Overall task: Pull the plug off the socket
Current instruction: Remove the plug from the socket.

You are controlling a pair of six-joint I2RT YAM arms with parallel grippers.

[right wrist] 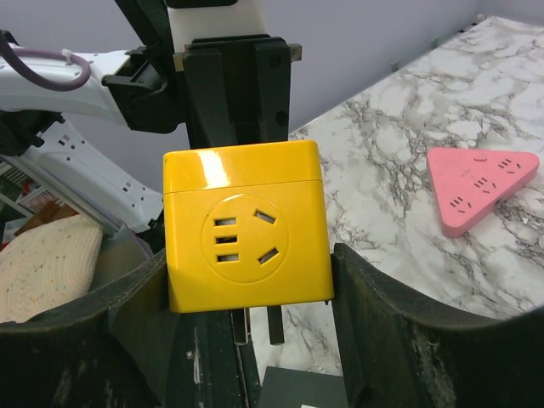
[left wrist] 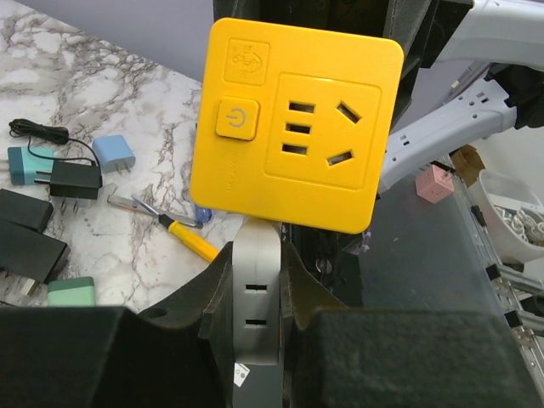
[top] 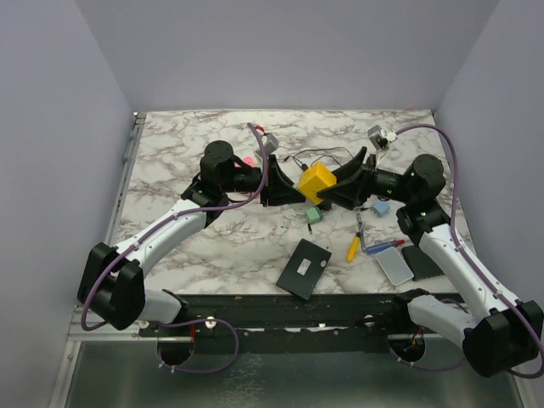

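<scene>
The yellow socket cube (top: 316,182) hung above the middle of the marble table (top: 170,161), clear of the surface and well away from every edge. The grey plug (left wrist: 255,293) was seated in the cube face that pointed toward the left arm, its body running straight back from the cube.

The left claw (left wrist: 255,255) was clamped tight on the plug, one black finger on each flat side. The right claw (right wrist: 248,263) stood about half open, and its fingers (right wrist: 140,314) pressed the two opposite sides of the cube, so each arm gripped its own half of the joined pair. The cube's free outlet face looked straight into the right wrist camera.

To the left of the pair and along the far side, the marble lay open up to the walls that closed the table on three sides. Near the far left lay a pink triangular strip (right wrist: 484,183) (only a sliver of it showed from above, behind the left arm). Clutter sat below and to the right of the cube: a green adapter (top: 314,216) just under it, a blue adapter (top: 382,206) near the right wrist, a yellow-handled screwdriver (top: 352,248), and a black box (top: 303,268) close to the near edge.
</scene>
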